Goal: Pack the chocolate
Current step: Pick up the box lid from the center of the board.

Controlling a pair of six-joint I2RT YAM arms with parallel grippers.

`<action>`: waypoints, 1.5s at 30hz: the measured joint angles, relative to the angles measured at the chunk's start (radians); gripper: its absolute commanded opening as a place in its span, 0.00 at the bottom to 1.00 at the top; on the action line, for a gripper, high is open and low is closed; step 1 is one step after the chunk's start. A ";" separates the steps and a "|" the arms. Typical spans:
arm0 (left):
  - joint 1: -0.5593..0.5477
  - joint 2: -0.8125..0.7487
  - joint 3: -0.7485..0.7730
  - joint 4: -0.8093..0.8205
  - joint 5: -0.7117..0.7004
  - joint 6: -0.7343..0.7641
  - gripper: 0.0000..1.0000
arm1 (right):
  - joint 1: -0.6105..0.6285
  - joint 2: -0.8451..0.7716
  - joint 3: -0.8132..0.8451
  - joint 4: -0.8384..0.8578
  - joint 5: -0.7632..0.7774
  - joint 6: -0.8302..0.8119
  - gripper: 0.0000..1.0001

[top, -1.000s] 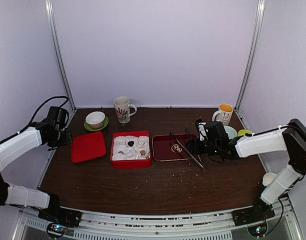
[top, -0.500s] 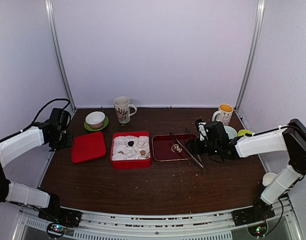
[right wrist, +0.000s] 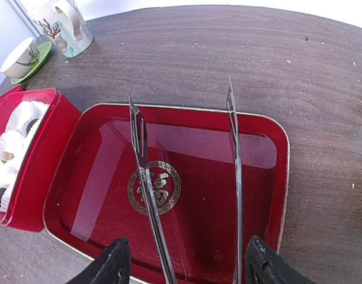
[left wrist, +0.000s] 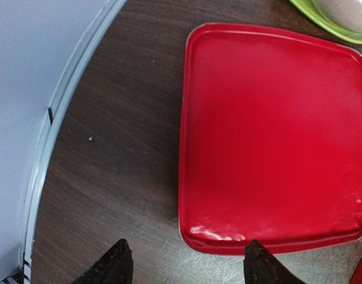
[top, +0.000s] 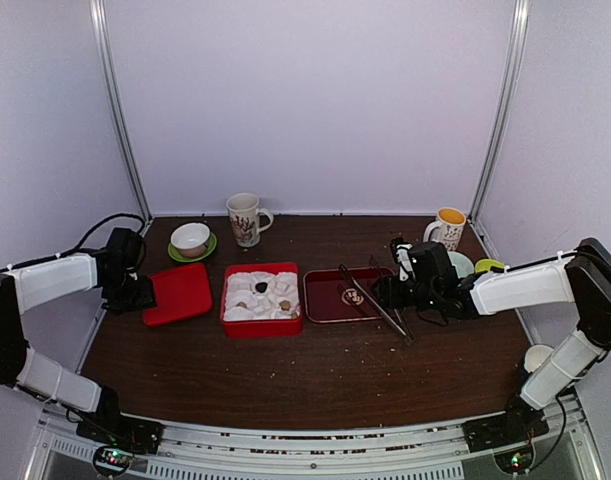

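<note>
From my seat, the nearest thing is the front strip of the dark wood table (top: pixel 315 380), bare apart from pale crumbs scattered across it. Further in, on my left, the left gripper (left wrist: pixel 185 267) hangs low with its fingers apart and nothing between them, just off the near corner of the flat red lid (left wrist: pixel 275 130). In the middle of the table sits the red box (top: pixel 262 328). The chocolate (top: pixel 261 287) is inside it, one dark piece and a couple of brown ones among white paper cups, though I can't count them from overhead. To the right is the dark red tray (right wrist: pixel 192 236). The right gripper (right wrist: pixel 186 267) is spread over its near edge, and the two blades of the tongs (right wrist: pixel 145 177) run out between the fingers. I cannot tell whether the pads touch them. At the back stand a bowl on a green saucer (top: pixel 190 238), a patterned mug (top: pixel 244 218) and a yellow-lined mug (top: pixel 448 226). Plain pale walls (top: pixel 315 100) with metal corner posts (top: pixel 120 110) close the booth. A pale dish (top: pixel 463 262) is mostly hidden behind the right arm, and the box's far cups are cut off in the wrist view.
</note>
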 measured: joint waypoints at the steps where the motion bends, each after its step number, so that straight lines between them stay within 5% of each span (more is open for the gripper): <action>1: 0.003 0.010 -0.001 0.000 0.011 -0.002 0.65 | 0.000 0.000 0.000 0.000 0.000 0.000 0.67; 33: 0.121 0.235 0.040 0.014 0.151 0.022 0.32 | 0.000 -0.006 0.000 0.000 0.000 0.000 0.67; 42: 0.123 0.244 0.044 0.031 0.143 0.032 0.00 | 0.000 -0.017 -0.003 0.000 0.000 0.000 0.67; 45: 0.124 0.234 0.044 0.024 0.129 0.043 0.00 | 0.000 -0.021 -0.003 0.001 0.000 0.000 0.67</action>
